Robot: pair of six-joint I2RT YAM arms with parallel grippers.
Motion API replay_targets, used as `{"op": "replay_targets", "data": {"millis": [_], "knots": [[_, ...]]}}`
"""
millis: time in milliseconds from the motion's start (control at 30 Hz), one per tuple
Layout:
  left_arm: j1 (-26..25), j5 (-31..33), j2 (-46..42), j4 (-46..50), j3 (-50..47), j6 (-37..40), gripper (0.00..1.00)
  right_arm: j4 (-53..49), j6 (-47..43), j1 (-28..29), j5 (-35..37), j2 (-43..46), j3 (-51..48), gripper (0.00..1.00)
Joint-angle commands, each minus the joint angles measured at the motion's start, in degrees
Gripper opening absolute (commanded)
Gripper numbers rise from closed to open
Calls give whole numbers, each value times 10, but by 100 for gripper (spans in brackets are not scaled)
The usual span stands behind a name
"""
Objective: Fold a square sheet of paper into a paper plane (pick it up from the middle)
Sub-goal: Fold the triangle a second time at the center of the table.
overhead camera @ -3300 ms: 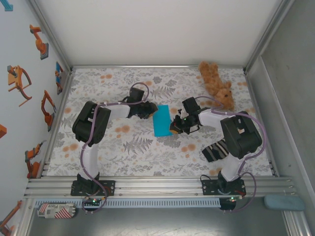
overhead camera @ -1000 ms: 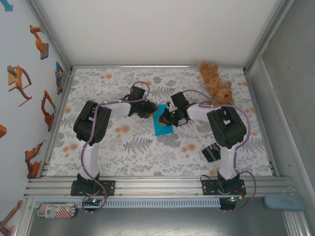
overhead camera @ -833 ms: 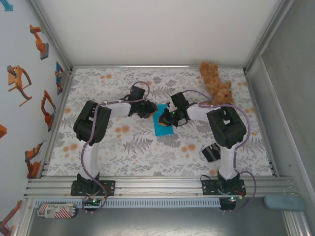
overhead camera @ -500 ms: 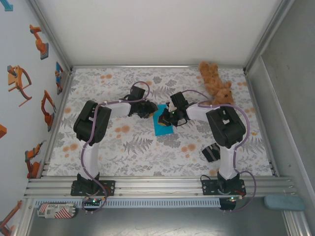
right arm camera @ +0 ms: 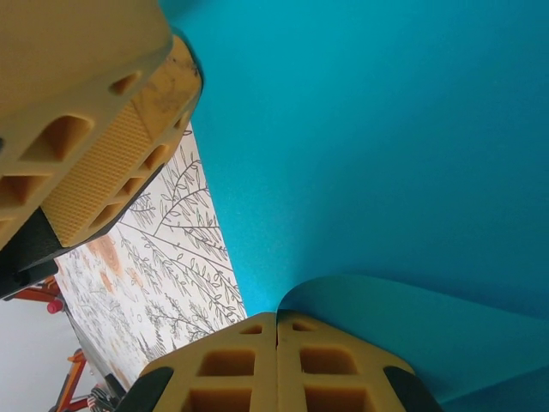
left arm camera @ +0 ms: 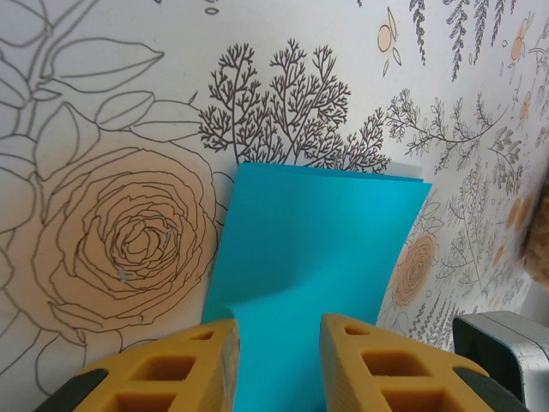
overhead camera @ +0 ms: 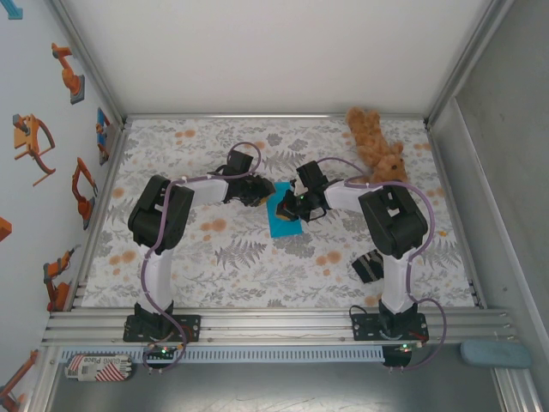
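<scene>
The square sheet of paper [overhead camera: 282, 221] is bright cyan and lies folded into a narrow rectangle at the middle of the floral table. In the left wrist view the paper [left arm camera: 317, 240] runs away from my left gripper [left arm camera: 279, 330], whose yellow fingers stand open astride its near edge. In the top view the left gripper [overhead camera: 260, 195] sits at the sheet's upper left corner. My right gripper [overhead camera: 292, 204] is over the middle of the sheet. In the right wrist view the right gripper [right arm camera: 276, 319] is shut, and a curled upper layer of paper [right arm camera: 403, 318] comes out from between its tips.
A brown teddy bear [overhead camera: 377, 146] lies at the back right. A dark striped cloth [overhead camera: 371, 264] lies beside the right arm's base link. Metal frame rails bound the table on all sides. One left finger [right arm camera: 103, 163] shows at the upper left of the right wrist view.
Since 3.3 s ago the right gripper has moved left onto the paper and covers part of it. Over the last second both arms and the sheet have barely shifted.
</scene>
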State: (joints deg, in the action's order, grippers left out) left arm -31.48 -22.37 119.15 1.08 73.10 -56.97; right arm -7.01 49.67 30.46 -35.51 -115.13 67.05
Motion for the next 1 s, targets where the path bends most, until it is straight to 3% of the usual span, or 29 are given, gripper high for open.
{"op": "replay_targets", "data": {"millis": [0, 967], "knots": [[-4, 11, 24, 50, -8, 0, 31, -11, 7, 4, 19, -11, 14, 0], [-4, 10, 25, 50, -9, 1, 31, 8, 12, 4, 4, -16, 13, 0]]}}
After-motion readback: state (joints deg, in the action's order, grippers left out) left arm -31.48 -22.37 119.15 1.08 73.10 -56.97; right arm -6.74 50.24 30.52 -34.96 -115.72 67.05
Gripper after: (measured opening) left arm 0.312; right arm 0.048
